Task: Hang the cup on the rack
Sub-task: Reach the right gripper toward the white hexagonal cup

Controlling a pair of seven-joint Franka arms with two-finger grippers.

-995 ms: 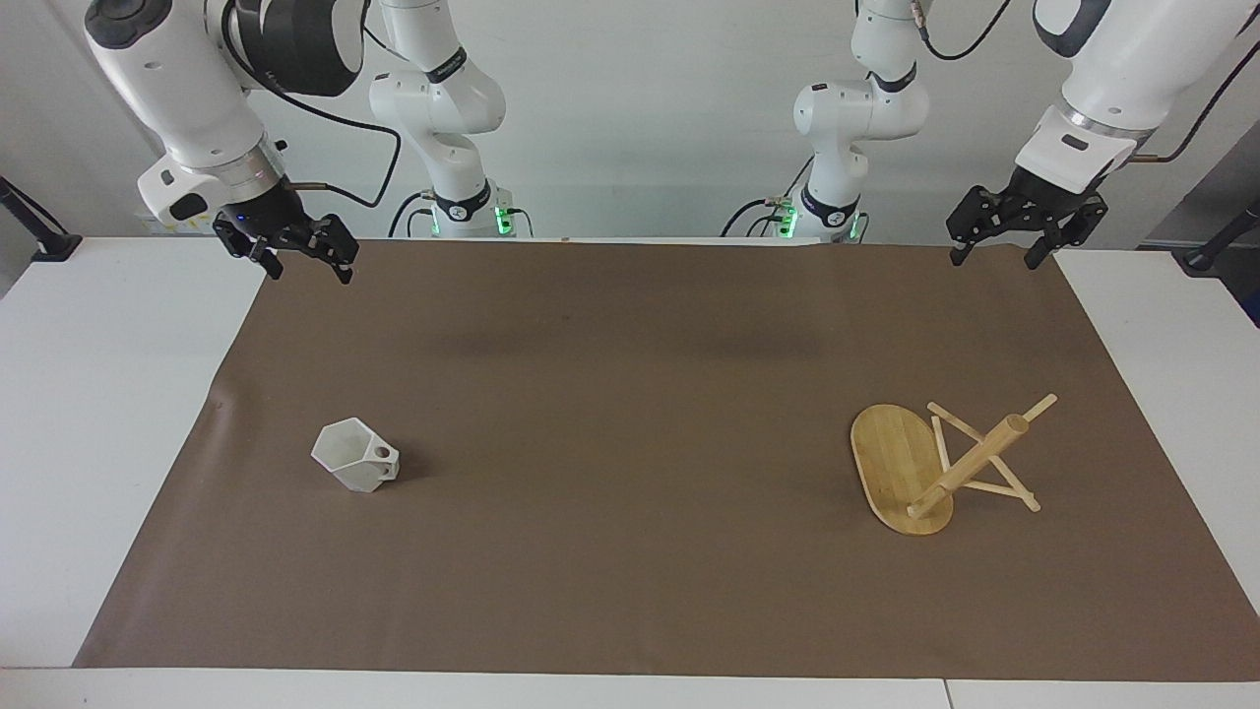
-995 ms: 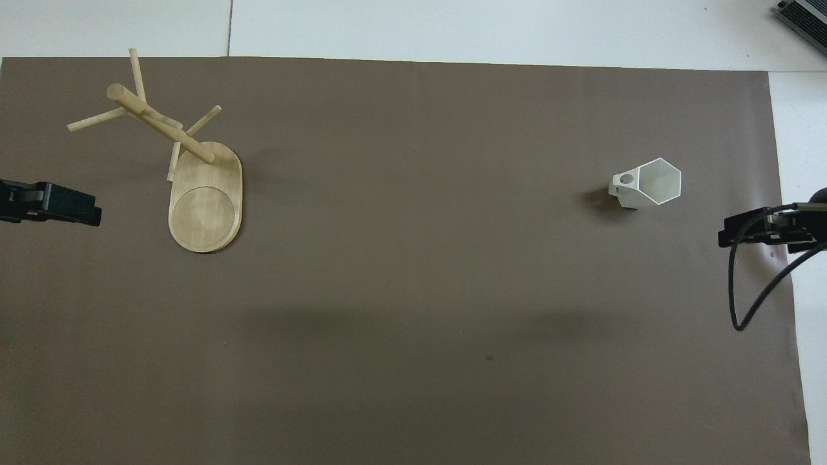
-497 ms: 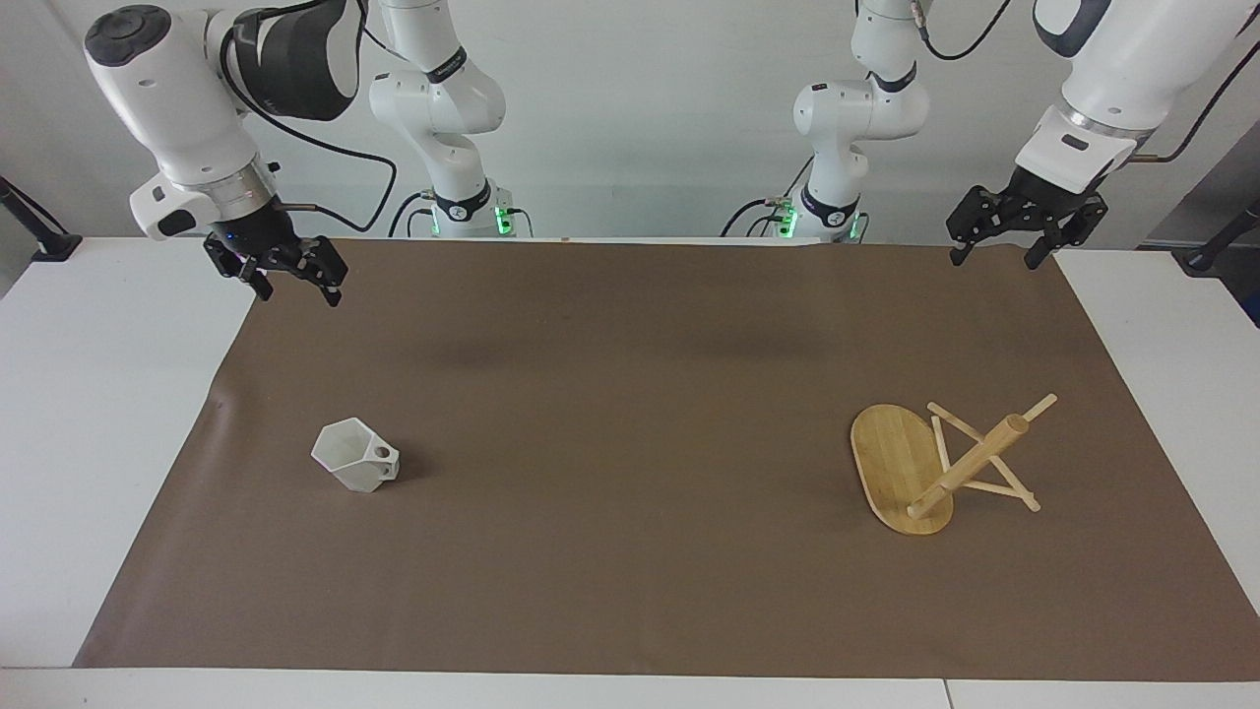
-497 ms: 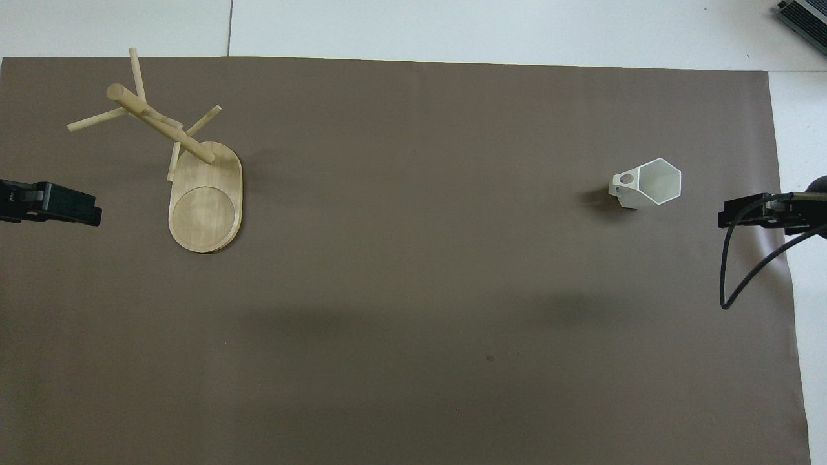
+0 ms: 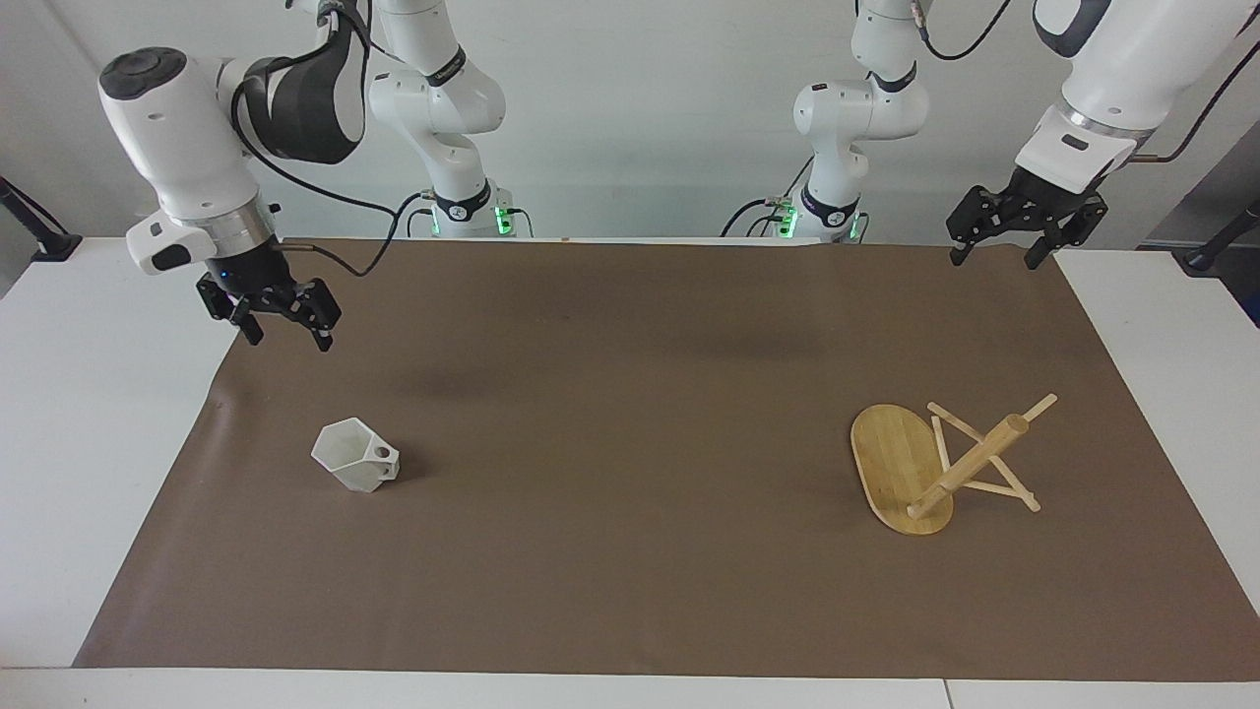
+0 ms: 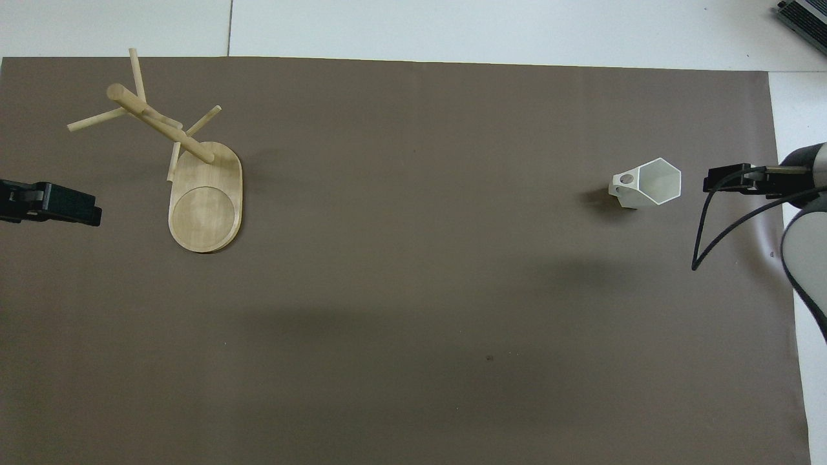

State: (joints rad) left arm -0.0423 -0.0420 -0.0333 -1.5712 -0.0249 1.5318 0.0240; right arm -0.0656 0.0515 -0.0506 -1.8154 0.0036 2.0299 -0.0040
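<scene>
Nothing is done yet, I judge: the cup [image 5: 356, 459] stands untouched at lower left of the facing view, the rack [image 5: 935, 465] bare at lower right. My right gripper [image 5: 279, 325] is high up and to the side of the cup, fingers spread; the left gripper [image 5: 994, 254] waits, fingers spread.

A brown mat [image 5: 630, 443] is spread flat over most of the white counter [image 5: 89, 414]. A dark device [image 6: 804, 14] is seen partly at the counter's corner.
</scene>
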